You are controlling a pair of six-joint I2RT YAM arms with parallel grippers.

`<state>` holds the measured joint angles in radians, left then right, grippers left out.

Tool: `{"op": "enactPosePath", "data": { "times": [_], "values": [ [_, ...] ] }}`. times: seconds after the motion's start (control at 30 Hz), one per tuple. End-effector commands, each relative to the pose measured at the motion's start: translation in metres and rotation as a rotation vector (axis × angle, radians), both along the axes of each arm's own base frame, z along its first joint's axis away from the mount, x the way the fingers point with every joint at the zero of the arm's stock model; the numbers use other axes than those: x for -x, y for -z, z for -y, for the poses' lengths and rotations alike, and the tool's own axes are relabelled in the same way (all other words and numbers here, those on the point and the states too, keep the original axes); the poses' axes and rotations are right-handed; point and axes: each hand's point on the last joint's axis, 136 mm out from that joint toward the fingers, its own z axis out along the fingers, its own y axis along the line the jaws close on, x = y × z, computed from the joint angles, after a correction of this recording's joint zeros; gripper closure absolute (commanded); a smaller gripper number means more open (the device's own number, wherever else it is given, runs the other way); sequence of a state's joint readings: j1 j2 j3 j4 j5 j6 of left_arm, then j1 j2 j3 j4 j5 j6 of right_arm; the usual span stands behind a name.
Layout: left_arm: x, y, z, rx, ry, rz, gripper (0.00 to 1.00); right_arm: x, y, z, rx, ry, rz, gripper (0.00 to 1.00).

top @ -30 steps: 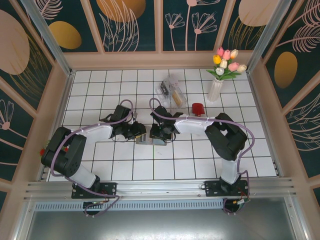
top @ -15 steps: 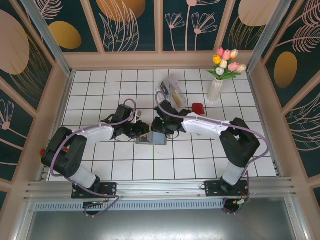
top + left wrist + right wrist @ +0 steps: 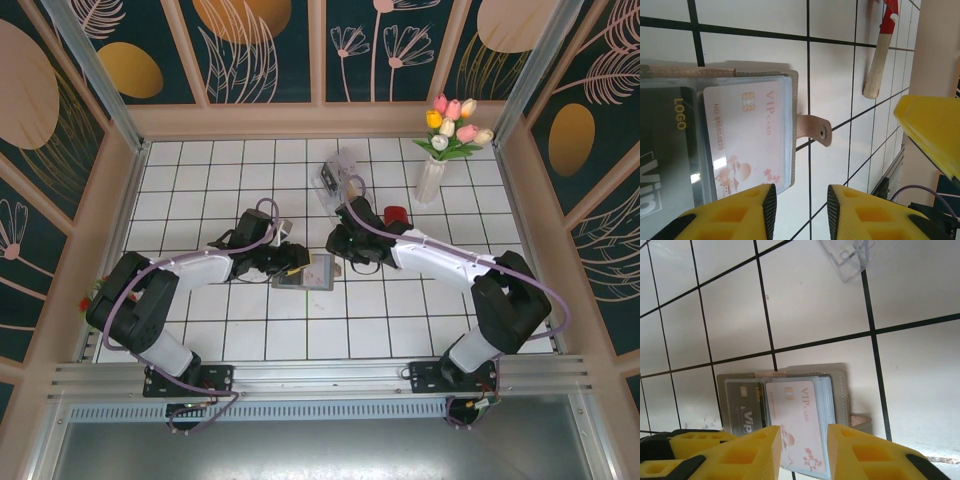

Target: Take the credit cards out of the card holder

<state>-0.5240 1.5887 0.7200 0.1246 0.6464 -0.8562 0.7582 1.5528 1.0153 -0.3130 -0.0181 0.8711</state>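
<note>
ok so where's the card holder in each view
top external: card holder lies open at the centre of the tiles.
left wrist: card holder at left, running off the edge.
right wrist: card holder at lower middle.
shared landmark: pink VIP card in its clear sleeve.

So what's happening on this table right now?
Two robot arms are working on an open card holder lying flat on the tiled table. The left claw is open over its edge, and the right claw hovers open just beside it. A pink VIP card and a dark card are both in their clear sleeves, so nothing is out yet.
</note>
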Motion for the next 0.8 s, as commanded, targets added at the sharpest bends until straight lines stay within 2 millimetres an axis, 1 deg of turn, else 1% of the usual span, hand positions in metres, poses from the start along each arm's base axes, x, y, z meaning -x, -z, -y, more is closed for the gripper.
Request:
{"op": "enactPosePath", "data": {
  "times": [0.0, 0.1, 0.27, 0.33, 0.5, 0.6, 0.77],
  "values": [
    [-0.001, -0.001, -0.001, -0.038, 0.024, 0.029, 0.63, -0.002, -0.011, -0.005, -0.044, -0.014, 0.034, 0.68],
    [-0.007, 0.003, -0.013, -0.127, -0.011, 0.045, 0.63, 0.002, -0.007, -0.017, -0.083, -0.066, 0.012, 0.68],
    [-0.011, 0.024, -0.025, -0.208, -0.086, -0.008, 0.72, 0.008, 0.006, -0.032, -0.095, -0.106, -0.042, 0.72],
    [-0.011, 0.026, -0.024, -0.200, -0.099, -0.022, 0.76, 0.010, 0.013, -0.036, -0.086, -0.110, -0.066, 0.76],
    [-0.011, 0.022, -0.014, -0.153, -0.072, -0.035, 0.80, 0.014, 0.029, -0.041, -0.032, -0.110, -0.091, 0.86],
    [-0.009, 0.023, -0.011, -0.143, -0.058, -0.051, 0.80, 0.016, 0.038, -0.038, 0.027, -0.098, -0.099, 0.87],
    [-0.008, 0.027, -0.006, -0.133, -0.043, -0.073, 0.80, 0.018, 0.054, -0.031, 0.066, -0.075, -0.131, 0.89]
  ]
}}
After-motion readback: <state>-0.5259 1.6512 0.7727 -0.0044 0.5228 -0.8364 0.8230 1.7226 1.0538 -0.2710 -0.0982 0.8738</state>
